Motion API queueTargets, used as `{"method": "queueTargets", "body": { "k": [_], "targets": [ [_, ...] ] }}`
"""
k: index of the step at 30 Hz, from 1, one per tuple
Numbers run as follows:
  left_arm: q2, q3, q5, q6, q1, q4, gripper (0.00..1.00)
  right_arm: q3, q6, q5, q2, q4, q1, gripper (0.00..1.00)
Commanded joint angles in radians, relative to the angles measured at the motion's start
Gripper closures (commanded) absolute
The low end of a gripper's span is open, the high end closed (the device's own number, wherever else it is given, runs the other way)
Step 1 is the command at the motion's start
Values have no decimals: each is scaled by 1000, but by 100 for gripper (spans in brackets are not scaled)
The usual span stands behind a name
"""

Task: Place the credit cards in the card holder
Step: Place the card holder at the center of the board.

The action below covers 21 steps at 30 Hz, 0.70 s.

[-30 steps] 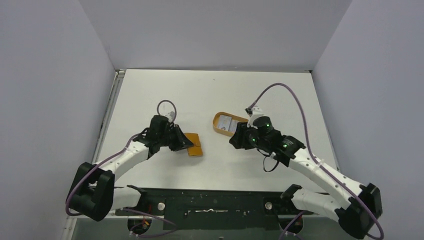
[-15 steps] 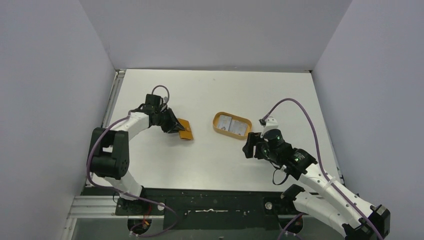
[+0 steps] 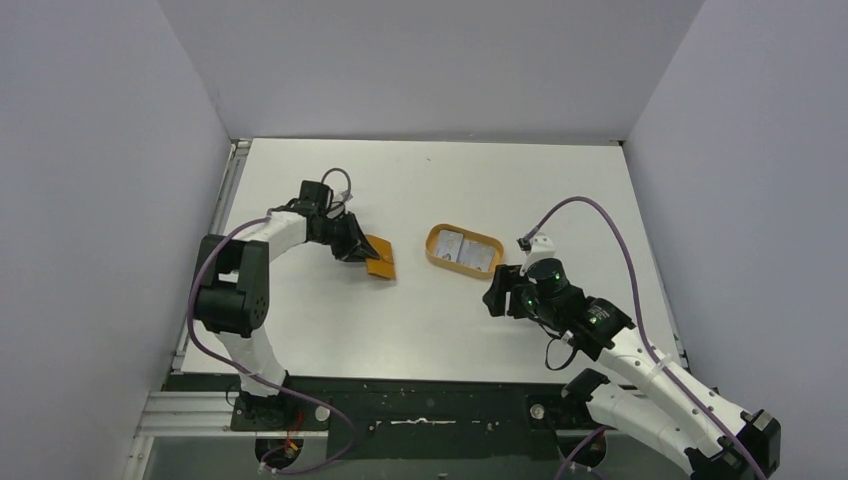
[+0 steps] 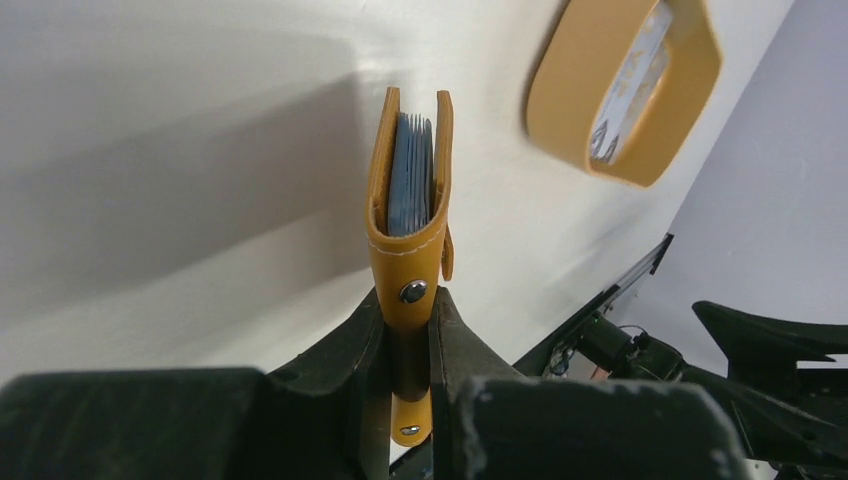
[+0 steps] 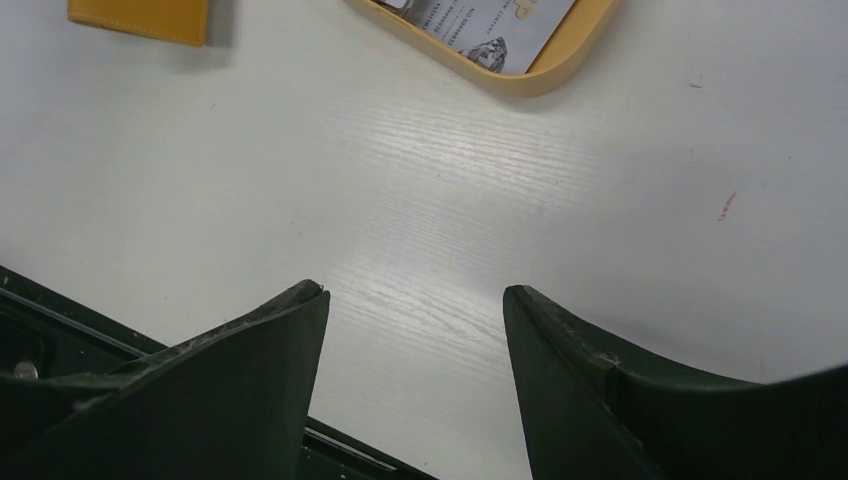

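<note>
Grey walls (image 3: 100, 150) box in three sides here, and the white surface (image 3: 430, 180) runs right up to them. A metal rail (image 3: 222, 210) lines its left edge and the black base rail (image 3: 420, 400) lines the near edge. There is plenty of bare room across the far half and down the middle strip.

The left arm (image 3: 278, 228) climbs along the left edge, then bends right, well inside the wall. The right arm (image 3: 640, 360) stretches up from the near right corner with its cable (image 3: 590, 215) looping above it, clear of the right wall.

In the centre the orange oval tray (image 3: 432, 243) sits flat, with open surface all round its rim. To its left, across a clear lane, is the card holder (image 3: 380, 259), its broad face showing from above. The left fingers (image 3: 352, 244) are clamped tight on its closed, stitched end, one either side of the snap stud (image 4: 411, 291). At the far end its two covers gape a little, with bluish-grey sheets between them. Cards or lining, I cannot tell. A shadow lies beside it, and whether it touches the surface is unclear.

The right fingers (image 3: 497, 294) hang just beside the tray's near right end, not touching it. They are spread wide with nothing between them and only bare surface below.

The credit cards (image 3: 465, 249) lie in the tray, pale printed faces up, at least two of them overlapping.
</note>
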Motion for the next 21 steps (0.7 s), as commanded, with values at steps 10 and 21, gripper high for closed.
{"method": "queueTargets", "body": {
  "k": [10,21],
  "targets": [
    [250,346,83,-29,11,143,98,-26,26,1,45,103,0,35],
    [450,634,-64,161,37,-221,97,-35,34,26,12,88,1,36]
  ]
}}
